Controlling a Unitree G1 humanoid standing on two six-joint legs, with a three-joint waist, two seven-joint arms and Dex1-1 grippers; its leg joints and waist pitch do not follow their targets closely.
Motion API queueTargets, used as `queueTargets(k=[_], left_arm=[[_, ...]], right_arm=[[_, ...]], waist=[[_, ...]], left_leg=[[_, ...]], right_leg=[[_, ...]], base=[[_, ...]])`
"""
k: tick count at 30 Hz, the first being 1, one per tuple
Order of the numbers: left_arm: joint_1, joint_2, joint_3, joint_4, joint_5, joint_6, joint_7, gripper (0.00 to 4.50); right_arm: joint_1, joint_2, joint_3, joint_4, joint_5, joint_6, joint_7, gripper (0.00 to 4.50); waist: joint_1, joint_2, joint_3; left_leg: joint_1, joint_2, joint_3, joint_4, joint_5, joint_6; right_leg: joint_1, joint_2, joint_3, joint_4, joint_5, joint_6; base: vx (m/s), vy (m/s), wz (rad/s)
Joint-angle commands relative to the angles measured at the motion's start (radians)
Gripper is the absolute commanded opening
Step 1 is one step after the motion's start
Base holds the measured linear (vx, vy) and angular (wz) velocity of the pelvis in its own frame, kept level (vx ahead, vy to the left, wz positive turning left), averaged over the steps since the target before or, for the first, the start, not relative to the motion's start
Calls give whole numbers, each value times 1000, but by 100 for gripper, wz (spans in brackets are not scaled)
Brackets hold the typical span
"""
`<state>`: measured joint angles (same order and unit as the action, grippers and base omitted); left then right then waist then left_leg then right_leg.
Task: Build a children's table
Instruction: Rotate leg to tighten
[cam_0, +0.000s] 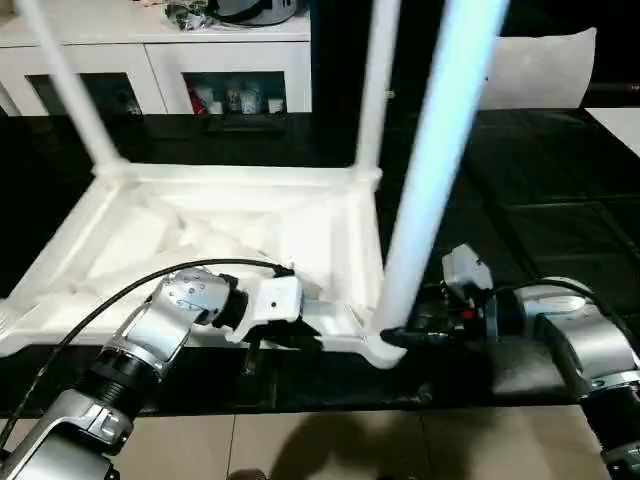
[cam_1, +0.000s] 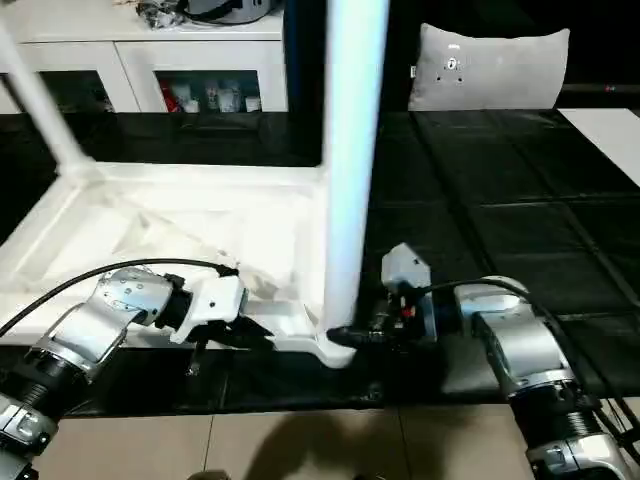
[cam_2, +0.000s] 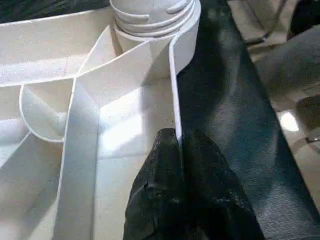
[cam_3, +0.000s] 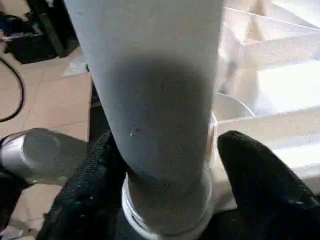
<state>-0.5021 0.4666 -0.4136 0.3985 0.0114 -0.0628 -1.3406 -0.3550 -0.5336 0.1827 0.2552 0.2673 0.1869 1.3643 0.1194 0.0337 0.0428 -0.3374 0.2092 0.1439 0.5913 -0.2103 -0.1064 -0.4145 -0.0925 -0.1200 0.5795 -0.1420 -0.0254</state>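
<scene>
The children's table lies upside down on the black work surface (cam_0: 540, 200), its ribbed white top (cam_0: 200, 235) facing up. Three white legs stand in corner sockets: far left (cam_0: 70, 80), far right (cam_0: 375, 90) and near right (cam_0: 430, 170). My left gripper (cam_2: 179, 145) is shut on the thin near rim of the top, close to the near right socket (cam_2: 150, 15). My right gripper (cam_3: 167, 165) straddles the base of the near right leg (cam_3: 150, 75). One finger (cam_3: 100, 170) lies against it and the other (cam_3: 255, 170) stands a sliver off.
A white cabinet with glass doors (cam_0: 160, 60) runs along the back. A white cushion (cam_1: 490, 65) sits at the back right. Tan floor tiles (cam_0: 330, 445) lie just below the surface's near edge. A black cable (cam_0: 130, 290) loops over my left forearm.
</scene>
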Motion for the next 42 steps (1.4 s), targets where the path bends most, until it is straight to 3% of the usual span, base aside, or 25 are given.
queueTargets(k=[1, 8, 15, 18, 21, 23, 25, 27, 30, 31, 32, 33, 34, 36, 38, 39, 42], left_arm=[[-26, -3, -25, -32, -5, -28, -32, 0], [-19, 4, -26, -31, -8, -35, -53, 0], [-5, -4, 8, -53, -37, 39, -24, 0], [-1, -17, 20, -62, -43, 70, 6, 0], [20, -99, 50, -128, -58, 215, 144, 0], [14, -136, 52, -133, -55, 242, 188, 0], [8, -165, 48, -136, -48, 268, 223, 0], [-7, -228, 46, -122, -24, 311, 300, 0], [-28, -296, 44, -88, 12, 337, 400, 0], [-45, -348, 40, -55, 44, 345, 480, 0], [-47, -354, 39, -51, 47, 346, 488, 0], [-51, -372, 31, -49, 65, 353, 518, 0], [-52, -380, 22, -52, 76, 353, 529, 0], [-53, -386, 12, -55, 96, 357, 548, 0], [-53, -377, 5, -57, 106, 356, 544, 0], [-52, -371, 6, -58, 110, 359, 546, 0], [-52, -335, 27, -41, 125, 354, 551, 0]], right_arm=[[-21, -1, 10, 1, 7, -1, 16, 270], [-7, -1, 23, -18, 32, 42, 58, 207], [21, 48, -10, -28, 28, 64, -70, 198], [24, 79, -26, -22, 16, 96, -151, 197], [32, 194, -47, -14, -30, 180, -394, 197], [20, 237, -51, 13, -56, 191, -481, 197], [10, 271, -54, 31, -75, 215, -552, 196], [-10, 334, -70, 69, -98, 225, -670, 196], [-50, 400, -102, 143, -119, 208, -820, 196], [-86, 449, -131, 208, -123, 171, -924, 196], [-89, 454, -134, 214, -122, 166, -932, 196], [-99, 478, -149, 222, -108, 155, -942, 231], [-98, 492, -154, 213, -96, 157, -931, 231], [-94, 501, -142, 202, -120, 132, -938, 231], [-87, 495, -130, 202, -141, 114, -939, 272], [-83, 494, -134, 199, -140, 112, -936, 278], [-64, 461, -147, 194, -137, 65, -896, 295]], waist=[[-3, -8, -65], [-1, -9, -68], [-3, -8, -65], [-11, -9, -62], [-27, -6, -57], [-38, -12, -57], [-54, -11, -58], [-69, -8, -57], [-75, -7, -57], [-81, -1, -56], [-85, -2, -55], [-87, -2, -55], [-86, -2, -56], [-85, 0, -59], [-81, 0, -62], [-79, 5, -63], [-74, 2, -64]], left_leg=[[-15, 14, 17, -68, -158, 77], [-16, 15, 17, -66, -135, 82], [-17, 12, 17, -67, -147, 71], [-16, 7, 16, -70, -165, 54], [-11, 7, 14, -74, -197, 30], [-14, 3, 12, -74, -201, 24], [-15, -3, 11, -72, -204, 28], [-15, -3, 12, -69, -206, 37], [-14, -8, 12, -67, -214, 40], [-12, -8, 13, -67, -220, 37], [-11, -10, 14, -65, -227, 35], [-7, -12, 11, -63, -253, 35], [-10, -12, 10, -64, -252, 40], [-12, -6, 8, -68, -249, 51], [-15, -2, 9, -72, -222, 58], [-13, -1, 9, -72, -215, 60], [-15, 1, 11, -72, -199, 64]], right_leg=[[72, -47, 47, -63, -330, -160], [72, -46, 48, -58, -300, -167], [72, -46, 46, -64, -344, -148], [72, -45, 42, -73, -409, -119], [68, -45, 39, -81, -468, -100], [71, -45, 35, -85, -494, -83], [70, -45, 33, -92, -510, -64], [66, -44, 33, -93, -502, -72], [66, -43, 28, -100, -530, -62], [61, -41, 26, -103, -534, -61], [58, -41, 24, -108, -550, -55], [60, -41, 17, -114, -578, -38], [62, -42, 17, -113, -570, -36], [64, -42, 22, -108, -523, -46], [67, -43, 30, -97, -450, -77], [67, -44, 33, -92, -425, -93], [70, -45, 36, -87, -387, -113]], base=[[0, 0, 0], [0, 0, 0], [0, 0, 0], [0, 0, 0], [0, 0, 0], [0, 0, 0], [0, 0, 0], [0, 0, 0], [0, 0, 0], [0, 0, 0], [0, 0, 0], [0, 0, 0], [0, 0, 0], [0, 0, 0], [0, 0, 0], [0, 0, 0], [0, 0, 0]])
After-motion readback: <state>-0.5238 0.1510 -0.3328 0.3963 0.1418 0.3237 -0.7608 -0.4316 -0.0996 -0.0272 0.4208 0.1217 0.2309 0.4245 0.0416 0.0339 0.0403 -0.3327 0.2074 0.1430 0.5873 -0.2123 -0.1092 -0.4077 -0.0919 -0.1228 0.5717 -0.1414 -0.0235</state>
